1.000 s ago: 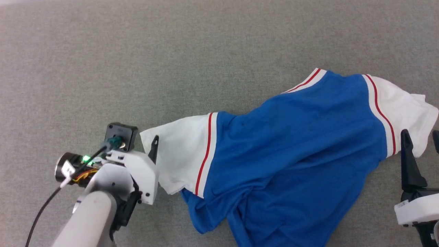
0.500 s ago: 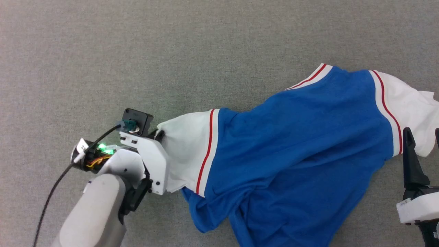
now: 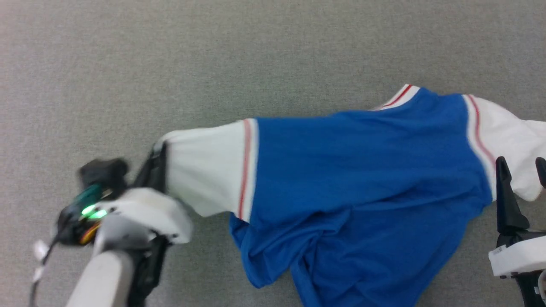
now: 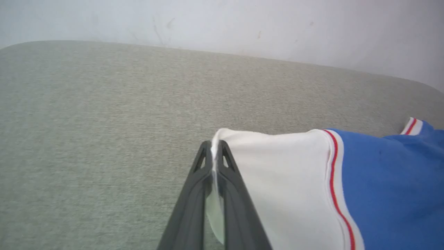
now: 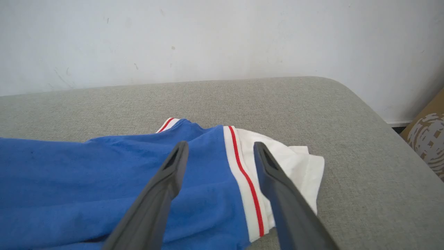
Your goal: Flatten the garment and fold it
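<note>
The blue garment [image 3: 367, 179] lies crumpled on the grey surface, its white sleeves trimmed in red and white. My left gripper [image 3: 161, 147] is shut on the cuff of the left white sleeve [image 4: 277, 180], and the cloth is pinched between my left gripper's [image 4: 214, 147] fingers. The sleeve stretches out to the left. My right gripper [image 3: 520, 168] stands open by the right white sleeve [image 3: 507, 136], with nothing between its fingers. In the right wrist view my right gripper [image 5: 220, 147] hovers open over the sleeve seam [image 5: 242, 170]. The lettering print is hidden.
The grey fabric surface [image 3: 213, 64] stretches wide to the left and the far side. A white wall [image 5: 208, 38] rises behind it. A brown cardboard box [image 5: 428, 121] stands past the surface's right edge.
My left gripper has shut on the left sleeve's cuff and pulled it to the left, which stretches the sleeve and upper body out. The right gripper has stayed put.
</note>
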### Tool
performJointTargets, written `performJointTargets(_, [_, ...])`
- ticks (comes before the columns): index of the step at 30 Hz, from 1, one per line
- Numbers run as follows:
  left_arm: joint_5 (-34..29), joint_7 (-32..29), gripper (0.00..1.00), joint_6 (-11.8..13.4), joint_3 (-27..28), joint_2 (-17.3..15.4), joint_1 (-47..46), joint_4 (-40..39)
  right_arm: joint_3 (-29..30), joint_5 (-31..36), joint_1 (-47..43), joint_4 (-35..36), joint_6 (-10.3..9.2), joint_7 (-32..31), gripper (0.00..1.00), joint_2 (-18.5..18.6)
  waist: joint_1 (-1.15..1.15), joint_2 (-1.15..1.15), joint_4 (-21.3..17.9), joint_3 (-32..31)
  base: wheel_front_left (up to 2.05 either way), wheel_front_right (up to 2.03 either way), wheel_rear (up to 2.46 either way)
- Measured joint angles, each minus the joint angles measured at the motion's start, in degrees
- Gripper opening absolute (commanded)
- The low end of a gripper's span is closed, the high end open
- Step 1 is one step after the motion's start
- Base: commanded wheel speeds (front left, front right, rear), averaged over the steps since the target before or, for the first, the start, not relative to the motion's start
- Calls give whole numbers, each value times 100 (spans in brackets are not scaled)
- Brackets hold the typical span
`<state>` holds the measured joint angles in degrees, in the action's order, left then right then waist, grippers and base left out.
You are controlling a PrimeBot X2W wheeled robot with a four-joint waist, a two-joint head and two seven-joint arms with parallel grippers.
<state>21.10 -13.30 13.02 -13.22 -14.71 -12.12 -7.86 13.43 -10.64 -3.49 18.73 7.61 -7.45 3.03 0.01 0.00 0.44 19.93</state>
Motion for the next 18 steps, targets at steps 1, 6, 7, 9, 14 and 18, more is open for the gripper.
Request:
performJointTargets(1, [3,51,0,135,164,-44,186,-137,-7,0,6,-15,0,0,100,1,0,0,17,-15,0,0,0])
performJointTargets(6, [158,79,0,554,1005,-388,1312,-805,-13,14,9,-74,0,0,100,0,-1,0,92,-101,0,0,0])
performJointTargets(7, [201,80,0,579,1137,-452,1543,-906,0,29,8,-86,0,0,100,0,-1,0,111,-118,0,0,0])
performJointTargets(9, [278,99,0,636,1326,-508,1880,-1081,25,55,4,-99,0,-10,100,0,-1,0,159,-145,0,0,0])
performJointTargets(14, [389,123,0,623,1295,-475,2067,-1379,21,111,281,-89,0,-218,100,-3,-1,0,259,-201,0,0,0])
performJointTargets(18, [388,113,0,553,1107,-463,1976,-1432,-5,160,996,-183,0,-709,100,293,-1,0,253,-184,0,0,0])
